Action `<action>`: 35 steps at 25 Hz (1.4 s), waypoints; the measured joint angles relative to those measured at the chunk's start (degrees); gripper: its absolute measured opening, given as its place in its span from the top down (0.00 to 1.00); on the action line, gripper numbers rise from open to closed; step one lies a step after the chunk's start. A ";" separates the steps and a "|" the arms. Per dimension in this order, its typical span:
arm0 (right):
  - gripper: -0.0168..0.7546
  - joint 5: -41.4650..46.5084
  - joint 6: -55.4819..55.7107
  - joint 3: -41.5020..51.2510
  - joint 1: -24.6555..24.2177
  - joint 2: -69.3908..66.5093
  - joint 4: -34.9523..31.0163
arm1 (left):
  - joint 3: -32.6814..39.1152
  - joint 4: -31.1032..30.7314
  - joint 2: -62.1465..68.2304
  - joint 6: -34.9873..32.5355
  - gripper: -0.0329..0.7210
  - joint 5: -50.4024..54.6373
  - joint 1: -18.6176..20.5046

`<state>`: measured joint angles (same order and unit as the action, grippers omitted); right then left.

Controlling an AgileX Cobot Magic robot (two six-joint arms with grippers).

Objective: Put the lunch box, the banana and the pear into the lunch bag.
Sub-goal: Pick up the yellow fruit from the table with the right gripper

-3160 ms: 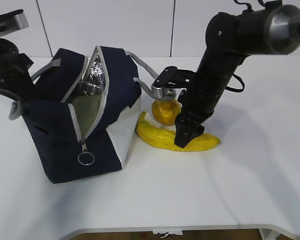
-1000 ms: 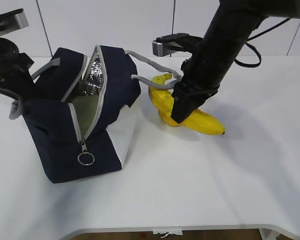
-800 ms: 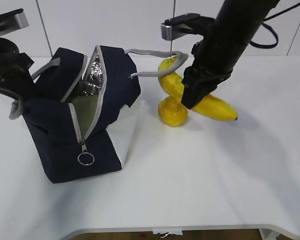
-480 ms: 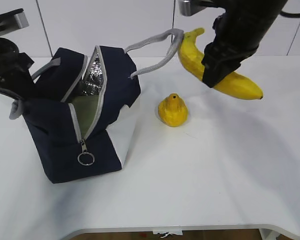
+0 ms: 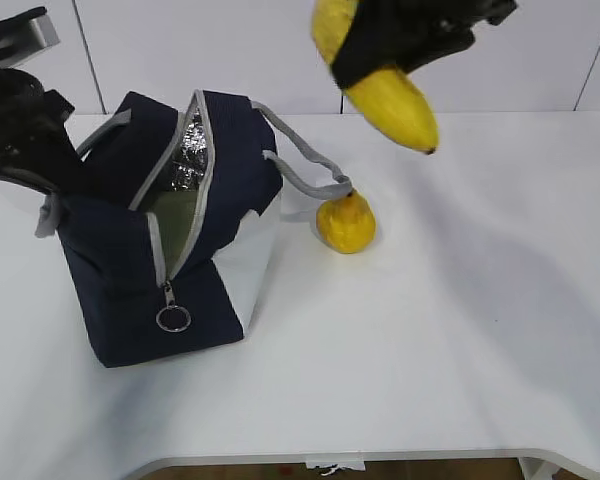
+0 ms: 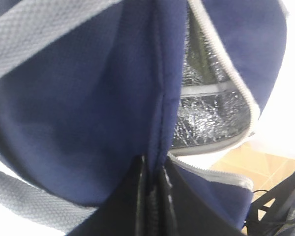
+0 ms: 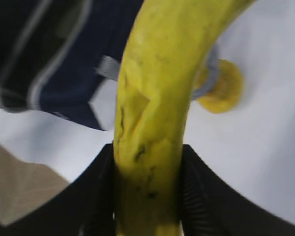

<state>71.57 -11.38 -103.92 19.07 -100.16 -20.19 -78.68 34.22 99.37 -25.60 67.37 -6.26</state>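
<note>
The navy lunch bag (image 5: 170, 250) stands at the left with its zipper open and its silver lining (image 6: 206, 98) showing. A sage-green surface, the lunch box (image 5: 175, 215), lies inside the opening. My left gripper (image 5: 50, 175) is shut on the bag's (image 6: 78, 98) upper fabric edge, pinched between the fingers of that left gripper (image 6: 155, 191). My right gripper (image 5: 375, 55) is shut on the banana (image 5: 390, 95) and holds it high in the air, right of the bag's opening. In the right wrist view, the banana (image 7: 152, 113) fills the right gripper (image 7: 147, 196). The pear (image 5: 346, 222) sits on the table beside the bag.
A grey webbing handle (image 5: 305, 170) droops from the bag down onto the pear (image 7: 221, 88). A ring pull (image 5: 172, 318) hangs from the zipper on the bag's front. The white table (image 5: 460, 330) stretches to the right and front, and its front edge is near.
The right gripper has risen with the banana. The grey handle that was caught on the banana has dropped back onto the pear. The left gripper still grips the bag's edge.
</note>
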 joint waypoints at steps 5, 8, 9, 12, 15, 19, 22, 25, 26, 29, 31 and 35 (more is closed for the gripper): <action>0.61 -3.40 -0.62 -0.21 0.00 -1.92 -19.79 | 0.00 3.78 0.00 0.00 0.95 1.03 0.00; 0.61 -5.56 -3.80 -0.21 0.11 -4.50 -29.10 | 0.00 4.91 0.00 0.00 0.95 1.15 0.00; 0.61 -6.07 -5.17 -0.21 0.25 -5.58 -31.91 | 0.00 4.93 0.00 0.00 0.95 1.15 0.00; 0.61 -7.51 -8.56 -0.21 1.53 -8.88 -36.61 | -0.25 5.14 0.00 0.00 0.95 1.15 0.00; 0.61 -9.38 -11.56 -0.21 4.00 -12.09 -38.21 | -0.95 5.38 0.00 0.00 0.95 1.29 0.00; 0.61 -13.61 -14.83 -0.21 6.38 -15.68 -38.65 | -1.08 6.32 -0.96 0.00 0.95 1.42 0.00; 0.61 -16.65 -16.58 -0.21 6.76 -18.28 -38.86 | -1.08 6.43 -1.74 0.00 0.95 1.56 0.00; 0.61 -19.50 -17.64 -0.21 6.80 -20.50 -38.34 | -1.08 6.43 -2.73 0.00 0.95 1.60 0.49; 0.61 -20.41 -17.64 -0.21 6.80 -21.03 -38.01 | -1.08 6.43 -3.01 0.00 0.95 1.69 0.62; 0.61 -21.21 -17.97 -0.21 6.80 -22.43 -36.01 | -1.08 6.94 -3.69 0.00 0.95 1.83 1.21; 0.61 -21.44 -17.98 -0.21 6.80 -22.67 -35.15 | -1.08 7.76 -3.91 0.00 0.95 1.82 1.32; 0.61 -21.53 -18.08 -0.21 7.39 -22.67 -33.86 | -1.08 8.53 -4.03 0.00 0.95 1.70 1.32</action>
<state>50.04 -29.46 -104.13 26.47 -122.83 -54.05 -79.77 42.76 95.34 -25.60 69.07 -4.94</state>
